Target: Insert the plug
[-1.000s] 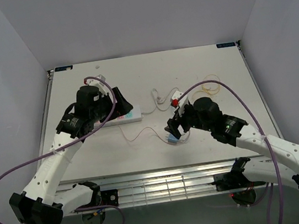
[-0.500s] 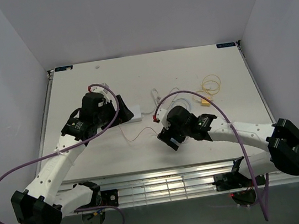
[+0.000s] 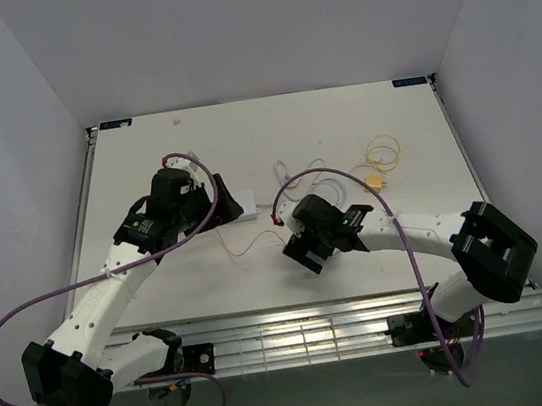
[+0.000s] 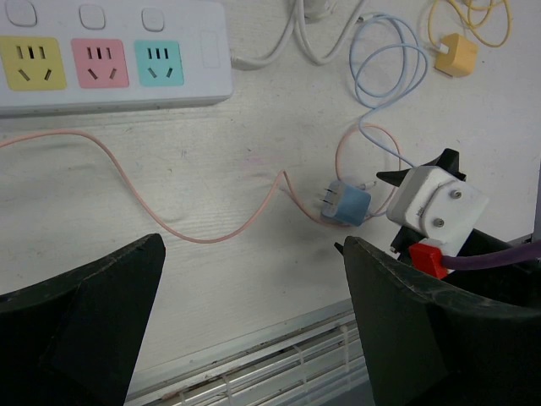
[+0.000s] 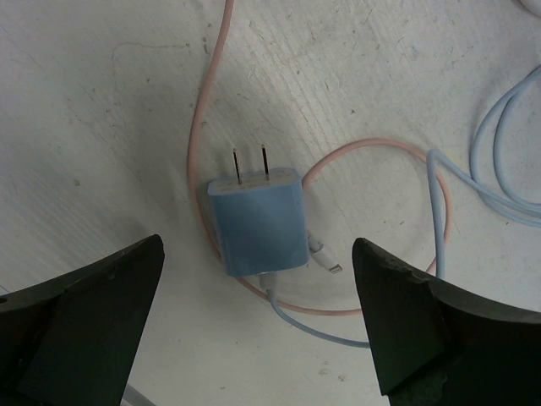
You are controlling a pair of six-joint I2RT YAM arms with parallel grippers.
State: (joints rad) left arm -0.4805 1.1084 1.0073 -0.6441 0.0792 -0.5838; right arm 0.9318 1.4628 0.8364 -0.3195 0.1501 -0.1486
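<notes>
My left gripper (image 4: 254,245) stands wide apart, its two dark fingers (image 4: 76,326) filling the 7 and 5 o'clock corners with the table and its metal edge rail between them. The white power strip (image 4: 211,59) lies at 10 o'clock, with its yellow, pink and teal sockets facing up. A pink cable (image 4: 211,239) winds in from 9 o'clock and passes the blue plug (image 4: 347,205) at 3 o'clock, whose prongs point toward 9. Just beside the plug, farther out, I see the right arm's white wrist block (image 4: 435,207). A pale blue cable (image 4: 355,74) coils at 1 o'clock, and a yellow plug (image 4: 456,55) lies beyond it.
</notes>
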